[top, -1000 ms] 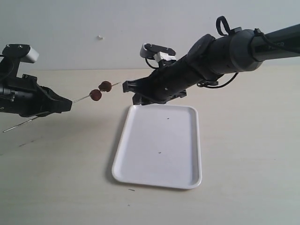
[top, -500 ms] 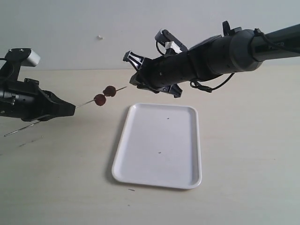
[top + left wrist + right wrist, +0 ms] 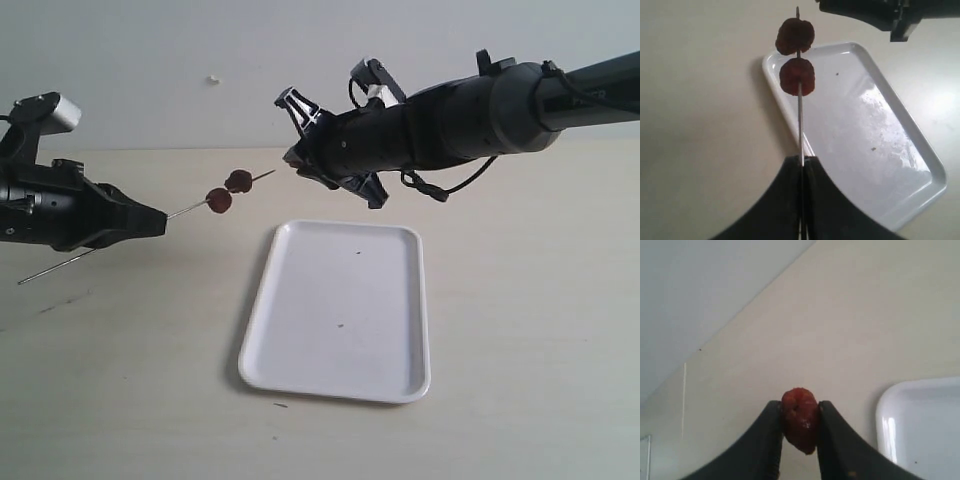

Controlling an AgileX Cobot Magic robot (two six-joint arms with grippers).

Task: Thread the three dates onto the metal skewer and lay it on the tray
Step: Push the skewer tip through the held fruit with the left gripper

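Note:
My left gripper [image 3: 150, 222] is shut on the thin metal skewer [image 3: 190, 208], which slants up to the right in the air. Two dark red dates [image 3: 219, 200] [image 3: 238, 181] sit on it near its tip; the left wrist view shows the same dates [image 3: 797, 76] [image 3: 795, 36] on the skewer [image 3: 800, 120] leaving the gripper [image 3: 801, 161]. My right gripper [image 3: 800, 412] is shut on the third date [image 3: 799, 420]. In the exterior view that gripper [image 3: 297, 125] hovers just right of the skewer tip, its date hidden. The white tray [image 3: 340, 310] lies below.
The tray's far left corner [image 3: 920, 425] shows beside the right gripper. A few dark specks [image 3: 341, 325] lie on the tray. The pale tabletop [image 3: 520, 300] surrounds it, with a light wall behind.
My right gripper has risen from the tray's far edge and swung up toward the skewer tip. The left gripper has lifted the skewer with its two dates slightly up and right.

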